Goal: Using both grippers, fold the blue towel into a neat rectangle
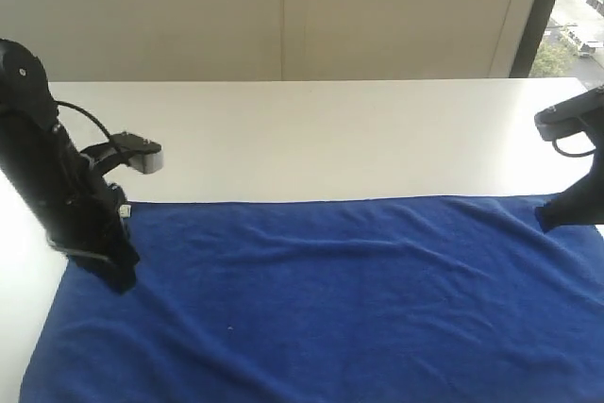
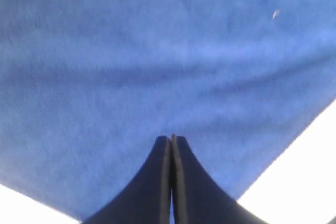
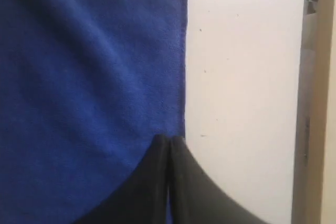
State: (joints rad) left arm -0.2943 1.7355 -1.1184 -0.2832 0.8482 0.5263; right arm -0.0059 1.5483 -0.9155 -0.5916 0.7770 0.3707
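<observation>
Finding: the blue towel (image 1: 330,309) lies spread flat on the near part of the white table (image 1: 311,139), with shallow ripples running across it. Its far edge runs nearly straight from one hand to the other.

Left hand (image 1: 121,276): clenched, its tip raised above the cloth just inside the far-left corner. The left wrist view shows the fingers (image 2: 163,156) pressed flat together with no cloth visible between them.

Right hand (image 1: 547,222): clenched, at the far-right corner. The right wrist view places its tip right at the towel's hem, with bare table beside it. No cloth shows in the fingers here either.

Judgement: the step in hand is taking the two far corners. You should release both hands before pinching, and seat each on the hem itself rather than on the pile. Lift both corners to a matched height and carry them evenly, so the fold line stays parallel to the far edge. Expect plush cloth to sag in mid-span.

Clearances: beyond the far edge the table is bare back to the wall, so there is ample room there. The towel's near edge and right end run out of the exterior view, so you cannot confirm any overhang there. The left edge lies close to the table's side.
</observation>
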